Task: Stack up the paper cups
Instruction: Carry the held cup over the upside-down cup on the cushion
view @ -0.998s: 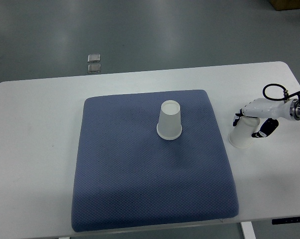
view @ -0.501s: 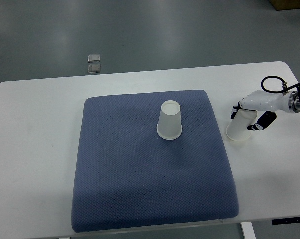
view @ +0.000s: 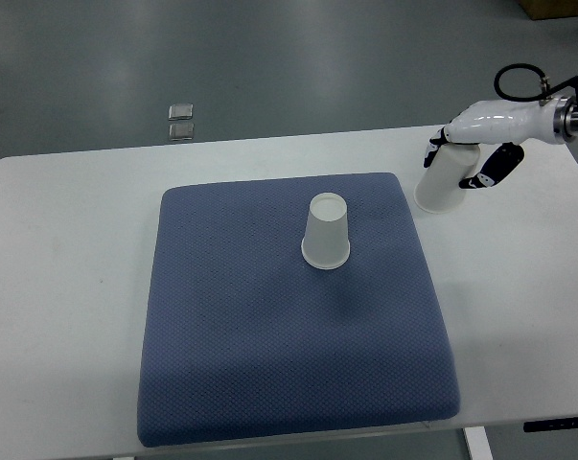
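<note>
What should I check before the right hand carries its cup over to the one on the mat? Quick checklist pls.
1. Grasp: right hand wraps the held cup near its closed end. Ok.
2. Held cup orientation: upside down, mouth lowest, tilted. Ok for dropping over the other, but needs levelling.
3. Lift height: the held cup is clear of the table.
4. Target cup: upside down and upright on the blue mat, nothing on it. Ok.
5. Path between the two cups: only bare mat and table. Ok.
6. Left hand: not in view, so cannot tell.
</note>
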Robot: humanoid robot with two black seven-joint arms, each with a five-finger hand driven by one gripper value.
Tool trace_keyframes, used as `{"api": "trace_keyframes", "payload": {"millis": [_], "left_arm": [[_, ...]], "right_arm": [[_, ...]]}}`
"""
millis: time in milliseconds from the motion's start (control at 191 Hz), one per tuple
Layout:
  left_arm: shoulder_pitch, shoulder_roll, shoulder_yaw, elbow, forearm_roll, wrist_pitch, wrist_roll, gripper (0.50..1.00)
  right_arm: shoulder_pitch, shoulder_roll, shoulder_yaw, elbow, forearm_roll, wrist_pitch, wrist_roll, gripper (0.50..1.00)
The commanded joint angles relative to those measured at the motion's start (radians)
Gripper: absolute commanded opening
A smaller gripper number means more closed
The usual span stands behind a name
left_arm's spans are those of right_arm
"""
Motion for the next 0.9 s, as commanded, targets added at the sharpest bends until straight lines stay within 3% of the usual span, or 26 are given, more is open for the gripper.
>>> {"api": "trace_keyframes", "payload": {"millis": [0, 214, 507, 893], "left_arm": [[0.000, 0.000, 0.000, 0.001, 0.000, 0.000, 0.000, 1.000], [-0.001, 0.000, 0.000, 0.001, 0.000, 0.000, 0.000, 1.000], [0.000, 0.000, 0.000, -0.001, 0.000, 0.000, 0.000, 1.000], [0.000, 0.000, 0.000, 0.001, 0.000, 0.000, 0.000, 1.000]], "right_arm": [[0.080, 0.013, 0.004, 0.069, 0.018, 0.073, 0.000, 0.558], [0.192, 0.101, 0.004, 0.122, 0.063, 0.173, 0.000, 0.562], [0.186, 0.248, -0.002, 0.040, 0.064, 0.176, -0.008, 0.566], [0.140, 0.308, -0.006, -0.028, 0.049, 0.174, -0.009, 0.566]]}}
